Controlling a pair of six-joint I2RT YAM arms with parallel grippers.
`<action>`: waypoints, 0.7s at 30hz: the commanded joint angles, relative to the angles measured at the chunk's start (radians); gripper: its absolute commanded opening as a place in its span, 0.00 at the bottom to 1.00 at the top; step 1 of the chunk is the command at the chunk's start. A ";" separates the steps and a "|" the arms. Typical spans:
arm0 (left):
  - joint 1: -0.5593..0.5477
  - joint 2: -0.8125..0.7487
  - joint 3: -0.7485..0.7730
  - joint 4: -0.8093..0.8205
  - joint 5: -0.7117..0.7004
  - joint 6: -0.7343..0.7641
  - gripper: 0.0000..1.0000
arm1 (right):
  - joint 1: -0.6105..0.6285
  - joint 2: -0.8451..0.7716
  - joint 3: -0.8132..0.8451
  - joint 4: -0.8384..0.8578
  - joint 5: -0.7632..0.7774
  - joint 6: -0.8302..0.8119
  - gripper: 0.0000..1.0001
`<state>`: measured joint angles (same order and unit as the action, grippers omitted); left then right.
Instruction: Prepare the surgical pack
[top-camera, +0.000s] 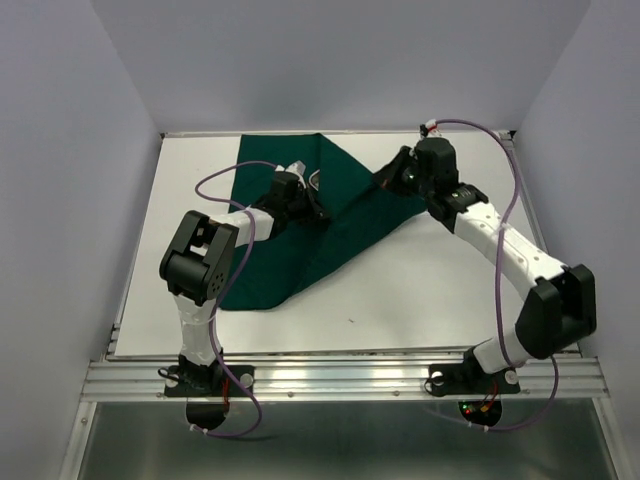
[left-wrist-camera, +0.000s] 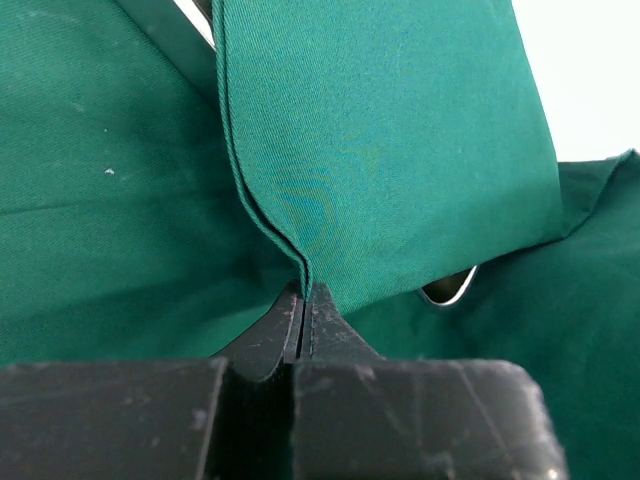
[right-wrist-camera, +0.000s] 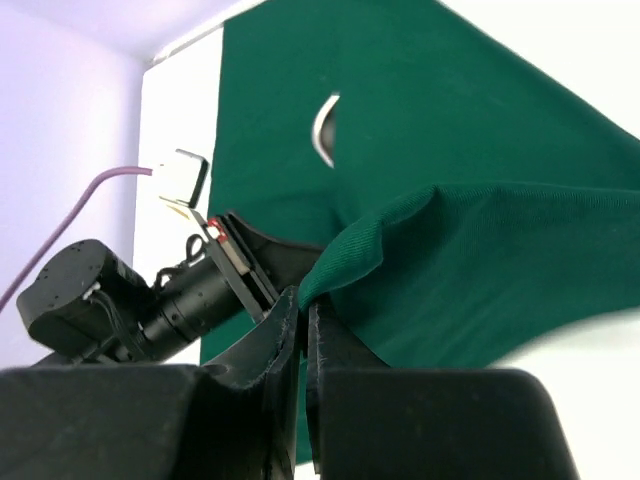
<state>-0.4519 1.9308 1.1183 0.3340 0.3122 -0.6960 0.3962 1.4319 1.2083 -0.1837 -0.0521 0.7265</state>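
On the table (top-camera: 430, 290), towards its far side, we find the drape (top-camera: 335, 235) part-folded. Our left gripper (left-wrist-camera: 303, 300) is closed tight on its doubled hem; our right gripper (right-wrist-camera: 303, 308) is closed on a raised fold. The tray (left-wrist-camera: 455, 288) corner shows beneath

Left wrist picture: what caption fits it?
Left gripper pinches a folded edge of the green drape; shiny metal rim peeks out.

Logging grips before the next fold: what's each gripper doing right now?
Left gripper: closed, pinching a fold of the green drape.
Right gripper: closed on the drape's edge.
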 joint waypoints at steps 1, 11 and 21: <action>-0.002 -0.016 -0.023 0.025 0.016 0.003 0.00 | 0.021 0.116 0.128 0.148 -0.072 -0.091 0.01; -0.002 -0.027 -0.064 0.033 0.018 0.003 0.00 | 0.030 0.426 0.361 0.269 -0.270 -0.240 0.01; -0.002 -0.030 -0.092 0.043 0.022 0.003 0.00 | 0.061 0.570 0.540 0.294 -0.400 -0.266 0.01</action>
<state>-0.4519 1.9308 1.0534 0.3779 0.3157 -0.7040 0.4290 1.9720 1.6386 0.0078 -0.3763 0.4931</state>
